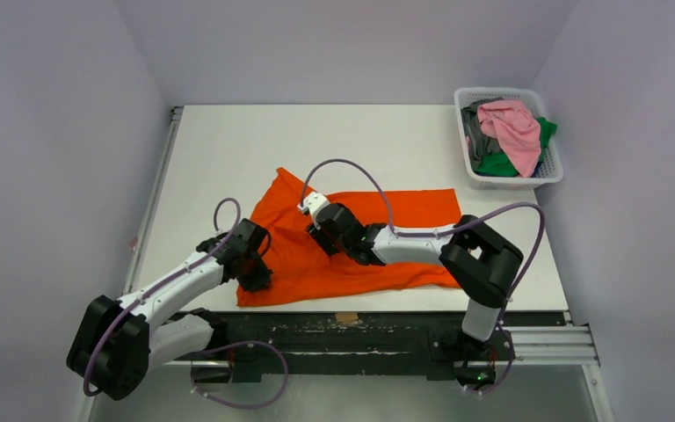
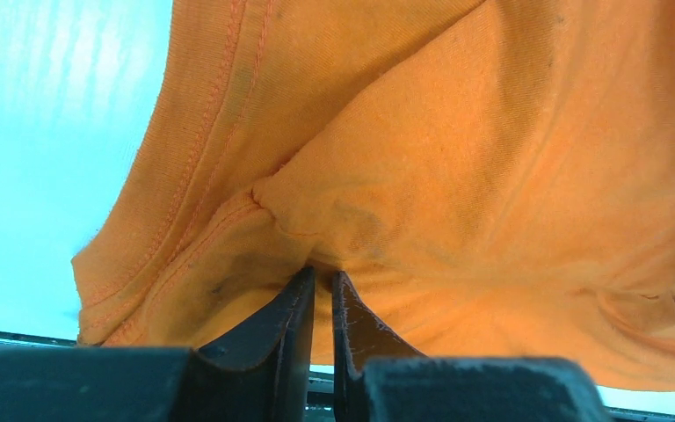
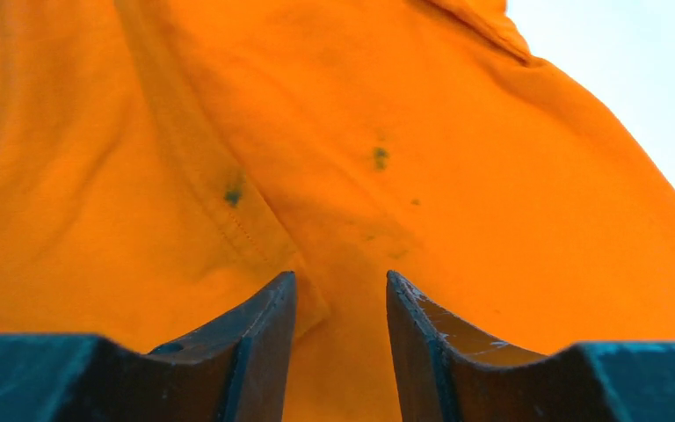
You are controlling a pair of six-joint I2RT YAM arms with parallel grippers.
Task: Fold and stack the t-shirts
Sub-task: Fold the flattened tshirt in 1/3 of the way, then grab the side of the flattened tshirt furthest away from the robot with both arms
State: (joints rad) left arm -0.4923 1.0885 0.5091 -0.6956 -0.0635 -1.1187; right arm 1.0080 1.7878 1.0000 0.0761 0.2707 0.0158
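A large bright orange t-shirt [image 1: 404,211] lies spread and rumpled on the middle of the white table. My left gripper [image 1: 257,274] is at the shirt's near-left part, close to the table's front edge. In the left wrist view this gripper [image 2: 321,274] is shut on a pinched fold of the orange cloth [image 2: 492,132] beside a stitched hem. My right gripper [image 1: 321,236] is over the middle of the shirt. In the right wrist view it [image 3: 341,277] is open, with dark-specked orange cloth [image 3: 448,176] between and below its fingers.
A white slotted basket [image 1: 511,182] stands at the back right corner and holds a pink shirt [image 1: 514,127], a green shirt [image 1: 497,164] and a grey shirt [image 1: 477,136]. Grey walls close in the table on three sides. A metal rail runs along the near edge.
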